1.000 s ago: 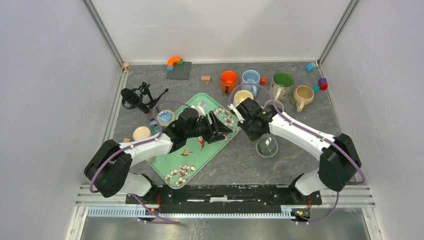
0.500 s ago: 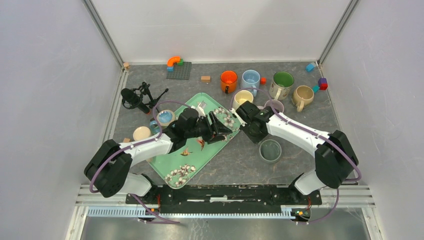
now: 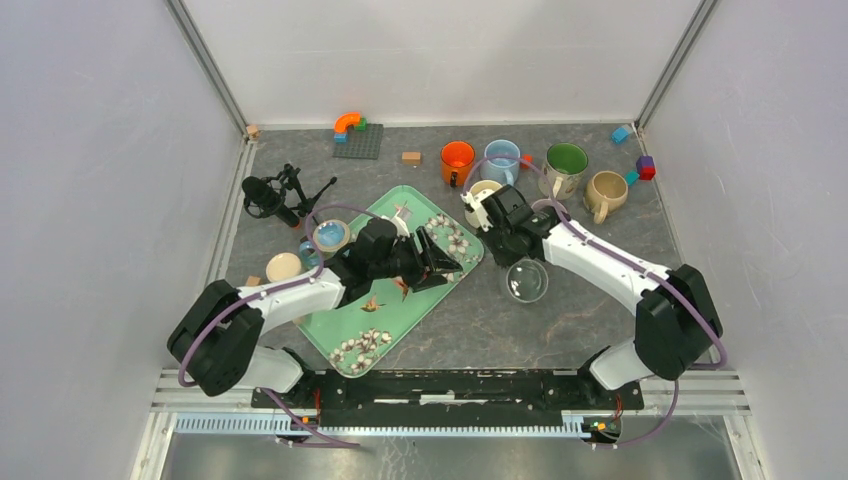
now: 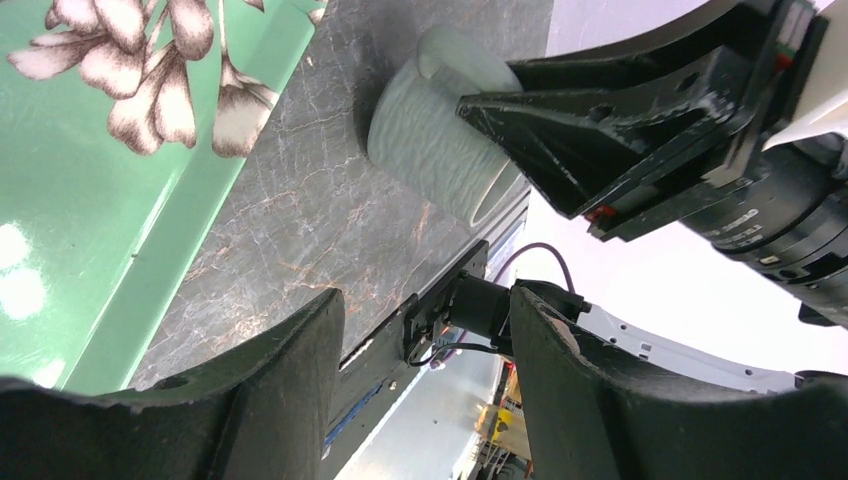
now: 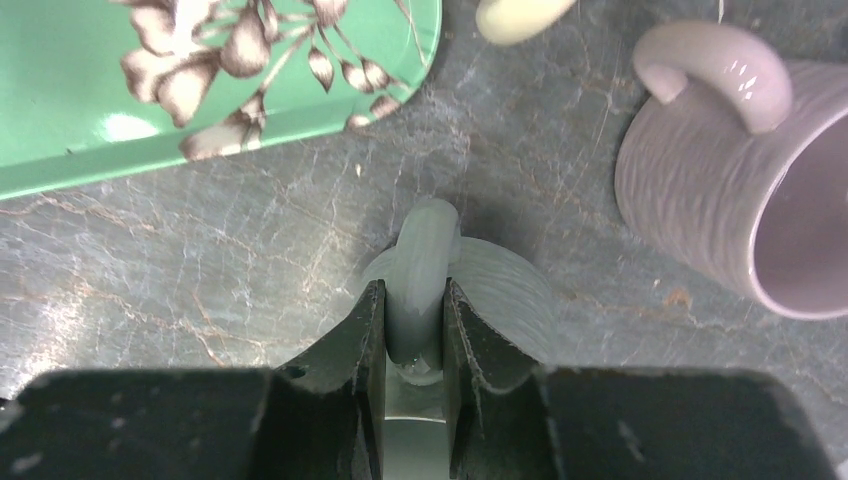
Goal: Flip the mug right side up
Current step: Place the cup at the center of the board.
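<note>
The mug is pale grey-green and ribbed, on the grey table right of the tray. My right gripper is shut on its handle, one finger on each side, with the mug body under the fingers. In the left wrist view the mug is tilted on its side, mouth toward the near edge, held by the right gripper. I cannot tell whether it touches the table. My left gripper is open and empty over the tray's right edge, and its jaws stand wide apart.
A green flowered tray lies left of the mug. A lilac mug stands behind the held mug, slightly to the right. Orange, blue, green and tan mugs stand behind. A microphone is at the left.
My right gripper has drawn back toward the far side with the mug in it. The mug has shifted a little up and left and its facing has changed. The left arm has barely moved.
</note>
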`<state>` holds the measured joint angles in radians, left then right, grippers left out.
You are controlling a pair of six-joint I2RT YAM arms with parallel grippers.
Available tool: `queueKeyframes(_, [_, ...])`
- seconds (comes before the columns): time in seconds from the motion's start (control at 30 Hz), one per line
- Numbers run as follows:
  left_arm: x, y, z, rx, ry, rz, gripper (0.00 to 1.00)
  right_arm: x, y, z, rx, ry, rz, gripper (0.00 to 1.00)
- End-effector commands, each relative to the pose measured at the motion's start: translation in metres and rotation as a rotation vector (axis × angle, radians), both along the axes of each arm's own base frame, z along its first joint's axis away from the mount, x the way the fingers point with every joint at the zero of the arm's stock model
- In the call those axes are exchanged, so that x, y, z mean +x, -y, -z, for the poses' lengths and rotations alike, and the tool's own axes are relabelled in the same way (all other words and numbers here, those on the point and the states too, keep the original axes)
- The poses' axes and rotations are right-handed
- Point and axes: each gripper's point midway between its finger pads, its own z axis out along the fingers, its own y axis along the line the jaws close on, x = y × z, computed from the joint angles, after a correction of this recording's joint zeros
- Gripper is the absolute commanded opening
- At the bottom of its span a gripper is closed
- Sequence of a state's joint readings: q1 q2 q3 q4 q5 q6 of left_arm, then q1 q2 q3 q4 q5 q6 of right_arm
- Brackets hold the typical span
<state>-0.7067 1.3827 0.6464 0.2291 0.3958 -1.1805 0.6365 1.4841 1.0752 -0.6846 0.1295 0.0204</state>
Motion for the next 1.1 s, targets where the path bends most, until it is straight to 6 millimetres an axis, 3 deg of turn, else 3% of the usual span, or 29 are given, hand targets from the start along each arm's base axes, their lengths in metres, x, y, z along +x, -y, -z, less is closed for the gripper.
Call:
queueKeyframes(0.0, [0.0, -0.004, -0.006, 0.009, 0.074, 0.013, 0.68, 0.042, -0.028, -0.035, 0.113, 0.147, -0.052, 0.0])
queueKeyframes(0.17, [0.001, -0.007, -0.006, 0.015, 0.076, 0.01, 0.68, 0.064, -0.027, -0.035, 0.113, 0.18, -0.051, 0.02])
queueKeyframes(0.37, [0.0, -0.011, -0.006, 0.026, 0.078, 0.004, 0.68, 0.083, -0.015, -0.018, 0.092, 0.169, -0.016, 0.03])
queueKeyframes(1.07, [0.002, -0.016, -0.006, 0.047, 0.087, -0.011, 0.68, 0.101, 0.008, -0.001, 0.055, 0.18, 0.092, 0.19])
